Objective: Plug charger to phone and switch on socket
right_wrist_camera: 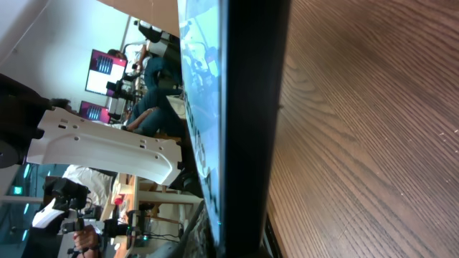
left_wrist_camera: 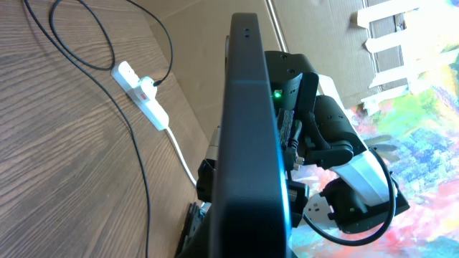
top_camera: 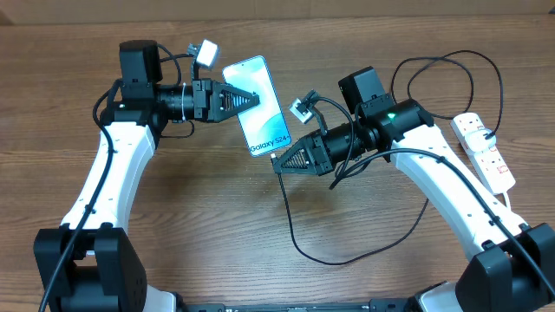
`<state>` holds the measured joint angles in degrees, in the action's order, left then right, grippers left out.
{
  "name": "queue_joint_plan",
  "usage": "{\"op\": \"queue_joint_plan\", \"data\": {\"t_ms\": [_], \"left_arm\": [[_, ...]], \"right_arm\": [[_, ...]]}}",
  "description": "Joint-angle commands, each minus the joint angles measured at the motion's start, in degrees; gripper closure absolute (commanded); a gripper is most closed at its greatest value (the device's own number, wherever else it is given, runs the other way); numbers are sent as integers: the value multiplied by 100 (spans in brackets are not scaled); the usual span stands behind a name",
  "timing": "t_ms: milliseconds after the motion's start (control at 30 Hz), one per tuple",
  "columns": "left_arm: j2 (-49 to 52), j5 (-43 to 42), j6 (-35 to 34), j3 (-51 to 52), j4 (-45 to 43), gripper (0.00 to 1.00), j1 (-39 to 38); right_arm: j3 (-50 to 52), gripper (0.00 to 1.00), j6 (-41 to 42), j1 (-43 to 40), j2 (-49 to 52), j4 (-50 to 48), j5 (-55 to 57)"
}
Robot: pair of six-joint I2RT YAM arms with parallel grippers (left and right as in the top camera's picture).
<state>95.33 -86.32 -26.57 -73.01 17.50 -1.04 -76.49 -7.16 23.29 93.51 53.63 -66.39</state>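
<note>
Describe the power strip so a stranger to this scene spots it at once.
Start at the wooden table and find the right arm. Beside its white forearm, on the side away from the phone, lies the power strip. It is the only long white bar with small red switches; the cable nearby is thin and black.

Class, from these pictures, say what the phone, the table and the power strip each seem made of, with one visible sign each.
The phone: glossy glass front, likely; it mirrors the room in the right wrist view. The table: wood or wood-look laminate, matt; grain lines show. The power strip: smooth white plastic, apparently, with moulded rounded edges.
</note>
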Motion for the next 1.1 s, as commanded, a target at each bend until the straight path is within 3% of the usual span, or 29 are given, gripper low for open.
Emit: {"op": "queue_joint_plan", "data": {"t_ms": [0,1067], "left_arm": [[-85,-181,177,-85,-42,96,17],[-85,-155,232,-85,-42,96,15]], "right_arm": [[-7,96,-37,9,4,-20,-15],[-9,96,-33,-85,4,-87,-321]]}}
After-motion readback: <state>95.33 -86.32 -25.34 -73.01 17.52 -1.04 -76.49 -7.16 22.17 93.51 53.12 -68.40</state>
